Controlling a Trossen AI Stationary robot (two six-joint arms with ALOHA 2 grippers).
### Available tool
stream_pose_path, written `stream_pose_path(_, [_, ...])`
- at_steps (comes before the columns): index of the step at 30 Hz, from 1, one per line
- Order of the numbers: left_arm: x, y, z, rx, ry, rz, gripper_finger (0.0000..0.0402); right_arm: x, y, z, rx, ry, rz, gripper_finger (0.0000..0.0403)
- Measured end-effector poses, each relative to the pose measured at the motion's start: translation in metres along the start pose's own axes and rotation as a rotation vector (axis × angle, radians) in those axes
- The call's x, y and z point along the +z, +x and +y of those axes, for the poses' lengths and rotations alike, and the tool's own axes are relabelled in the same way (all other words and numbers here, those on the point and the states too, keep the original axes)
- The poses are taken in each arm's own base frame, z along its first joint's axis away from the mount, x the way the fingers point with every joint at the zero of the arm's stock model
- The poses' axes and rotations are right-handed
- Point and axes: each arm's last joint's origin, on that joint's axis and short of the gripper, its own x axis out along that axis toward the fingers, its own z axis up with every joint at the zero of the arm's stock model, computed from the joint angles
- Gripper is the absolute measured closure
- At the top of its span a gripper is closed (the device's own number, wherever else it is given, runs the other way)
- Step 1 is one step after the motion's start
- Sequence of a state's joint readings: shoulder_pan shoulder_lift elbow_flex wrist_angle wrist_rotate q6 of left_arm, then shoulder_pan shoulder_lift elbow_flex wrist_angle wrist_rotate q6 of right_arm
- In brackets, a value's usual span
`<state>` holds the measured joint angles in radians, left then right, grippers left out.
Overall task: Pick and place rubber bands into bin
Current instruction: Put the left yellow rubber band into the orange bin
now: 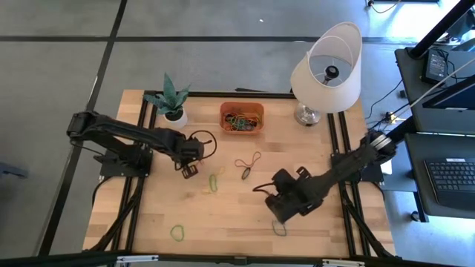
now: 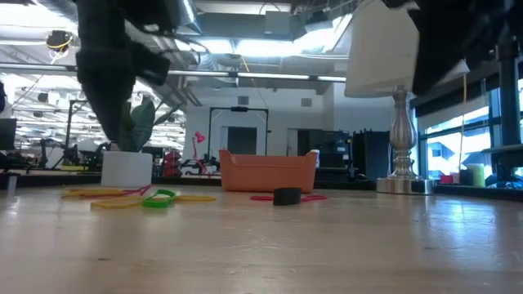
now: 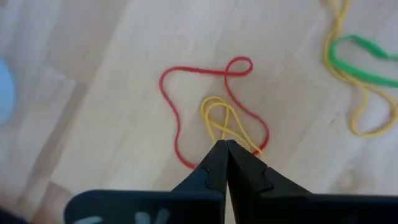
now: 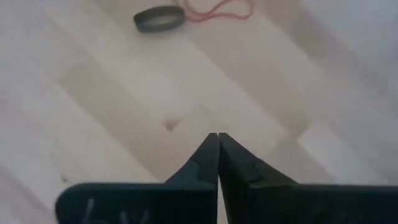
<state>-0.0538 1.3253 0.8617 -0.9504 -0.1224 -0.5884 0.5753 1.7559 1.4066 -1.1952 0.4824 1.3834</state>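
My left gripper (image 3: 225,144) is shut with nothing in it, over a yellow rubber band (image 3: 217,115) on the table's left half (image 1: 188,169). Under it a red band (image 3: 180,99) lies flat on the wood. My right gripper (image 4: 217,135) is shut with nothing in it, over bare wood at the near right (image 1: 276,211). A black band (image 4: 158,18) and a red band (image 4: 217,9) lie beyond it. The orange bin (image 1: 224,117) stands at the far middle with several bands inside. A green and yellow pair (image 1: 214,180) lies between the arms. The yellow band lies on the table, below my left gripper's fingertips. The fingers point steeply down. The whole loop lies slack on the wood, with the red band.
A white plant pot (image 1: 175,115) stands left of the bin and a lamp (image 1: 326,70) at the far right corner. Loose green bands (image 1: 279,228) lie near the front edge (image 1: 178,233) and by my right gripper. A monitor and keyboard stand off the table's right side.
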Motion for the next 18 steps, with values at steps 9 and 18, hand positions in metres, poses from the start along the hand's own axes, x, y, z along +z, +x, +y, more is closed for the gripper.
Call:
stream_pose_path(9, [-0.001, -0.009, -0.011, -0.024, -0.064, -0.041, 0.0397, -0.025, 0.027, -0.046, 0.331, 0.113, -0.048, 0.0393])
stream_pose_path(18, [0.003, 0.018, -0.019, 0.053, -0.152, 0.062, 0.0318, -0.038, 0.039, -0.078, 0.338, 0.128, -0.022, 0.0384])
